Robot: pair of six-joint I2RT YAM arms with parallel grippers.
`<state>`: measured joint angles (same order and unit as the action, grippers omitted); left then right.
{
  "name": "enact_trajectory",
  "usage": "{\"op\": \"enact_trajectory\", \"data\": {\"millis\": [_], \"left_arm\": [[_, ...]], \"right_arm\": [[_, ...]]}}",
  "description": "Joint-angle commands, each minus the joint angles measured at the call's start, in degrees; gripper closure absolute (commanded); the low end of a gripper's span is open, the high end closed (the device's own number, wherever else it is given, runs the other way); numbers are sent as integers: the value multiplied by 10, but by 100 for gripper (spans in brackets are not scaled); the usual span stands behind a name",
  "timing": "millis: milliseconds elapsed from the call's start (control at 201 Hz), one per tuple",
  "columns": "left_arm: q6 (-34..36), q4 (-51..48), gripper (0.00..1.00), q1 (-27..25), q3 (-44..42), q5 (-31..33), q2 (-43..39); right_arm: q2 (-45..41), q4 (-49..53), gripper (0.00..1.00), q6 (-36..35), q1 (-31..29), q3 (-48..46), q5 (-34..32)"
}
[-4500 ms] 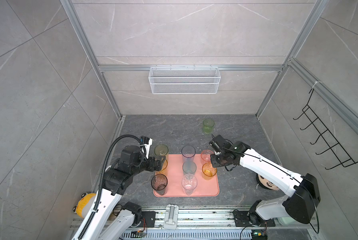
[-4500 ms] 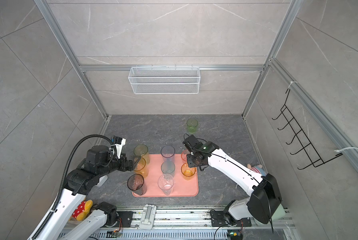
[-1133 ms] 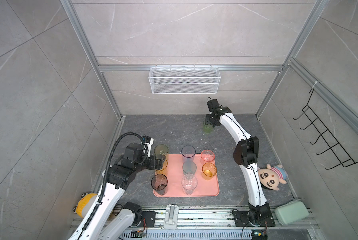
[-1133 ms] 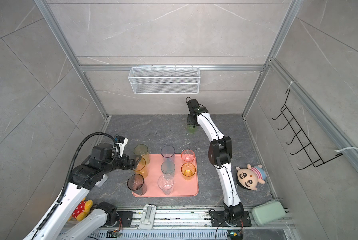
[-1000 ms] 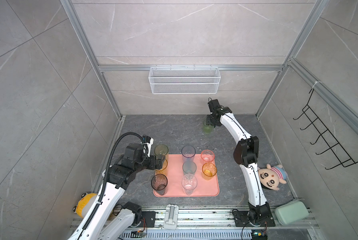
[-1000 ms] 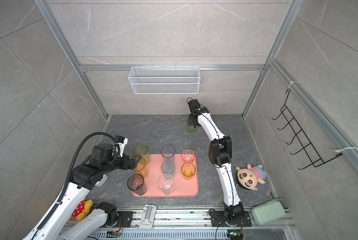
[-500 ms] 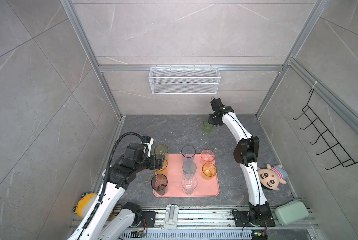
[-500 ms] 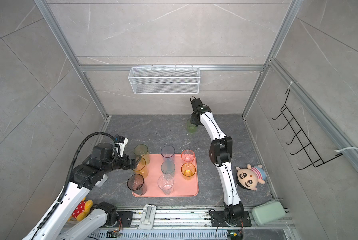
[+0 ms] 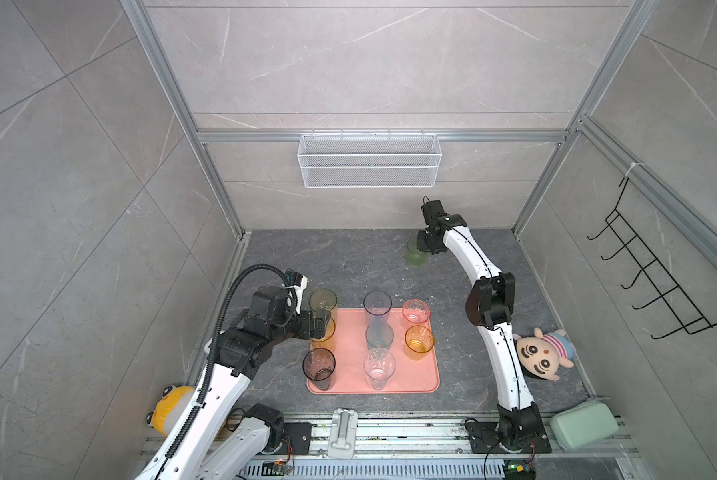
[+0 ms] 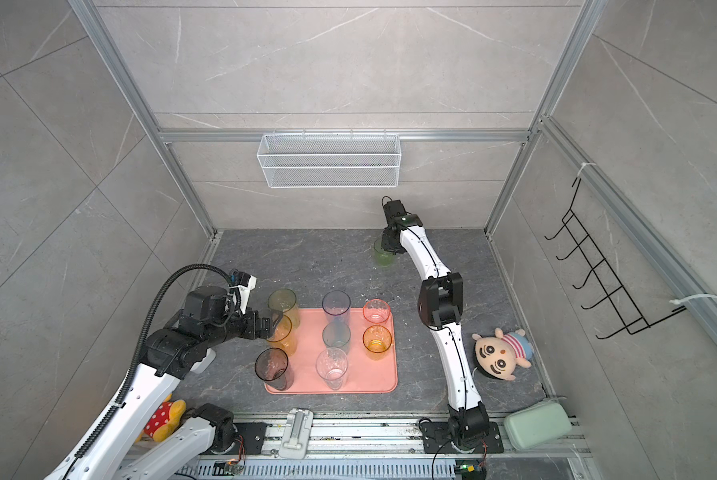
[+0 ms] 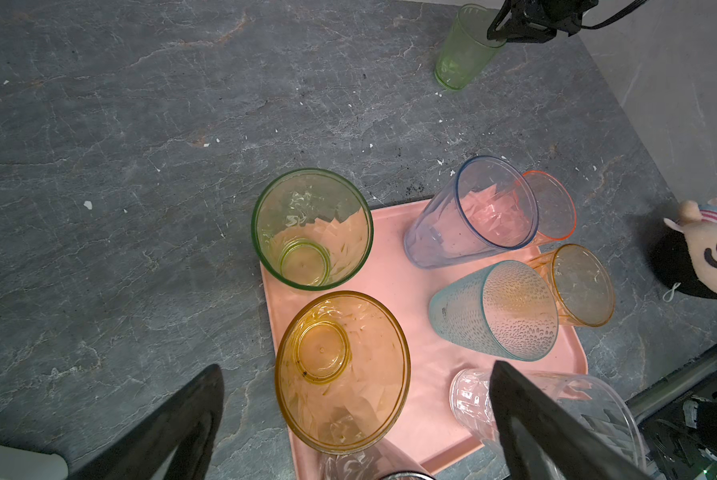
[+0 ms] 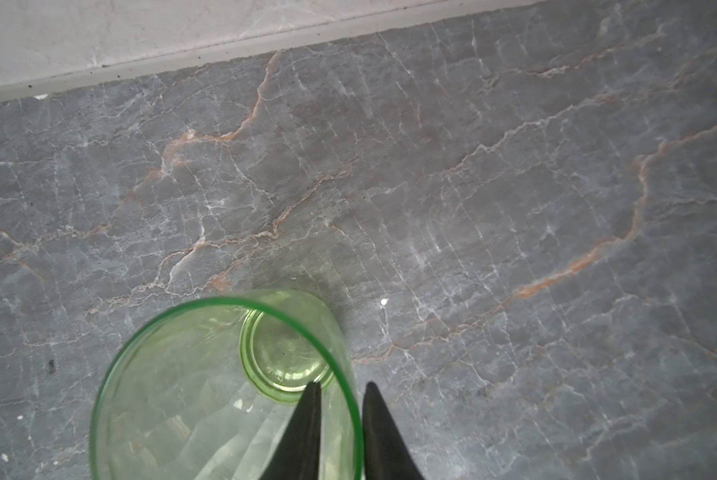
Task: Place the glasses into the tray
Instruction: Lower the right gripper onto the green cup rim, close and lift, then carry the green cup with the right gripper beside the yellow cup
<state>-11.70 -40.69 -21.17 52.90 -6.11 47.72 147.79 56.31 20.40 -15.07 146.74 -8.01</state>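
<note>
The right gripper (image 12: 343,384) is at the back of the cell, straddling the rim of the green glass (image 12: 207,395); one finger dips inside the tumbler and its partner stands outside, with the thin wall in the narrow gap between them; whether they press on that wall I cannot tell. That glass stands upright on the dark stone floor (image 9: 327,257), near the back wall (image 9: 369,208) and well apart from the tray (image 9: 415,378); both top views show it just under the gripper.

The left gripper (image 11: 357,365) has its jaws spread wide, one finger on each side of the tall amber glass (image 11: 340,399); the wrist view shows a gap between each finger and the rim, so it holds nothing.

Eight tumblers stand upright on the salmon-pink tray, in three rows. Along the left edge are:
- the yellow-green glass (image 9: 322,301)
- the tall amber one
- the smoky grey glass (image 9: 318,368)

Down the middle are:
- the blue-grey glass (image 9: 376,309)
- the teal glass (image 9: 379,336)
- the clear glass (image 9: 378,368)

On the right are:
- the pink glass (image 9: 416,311)
- the short amber glass (image 9: 419,341)

A plush doll (image 9: 544,359) lies on the floor beside the right arm; a white wire basket (image 9: 369,160) hangs on the back wall.
</note>
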Motion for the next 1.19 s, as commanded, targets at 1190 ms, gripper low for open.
{"op": "enact_trajectory", "data": {"millis": [1190], "left_arm": [[7, -2, 0, 1, 16, 2, -18]], "right_arm": [[-400, -21, 100, -44, -25, -387, 81]]}}
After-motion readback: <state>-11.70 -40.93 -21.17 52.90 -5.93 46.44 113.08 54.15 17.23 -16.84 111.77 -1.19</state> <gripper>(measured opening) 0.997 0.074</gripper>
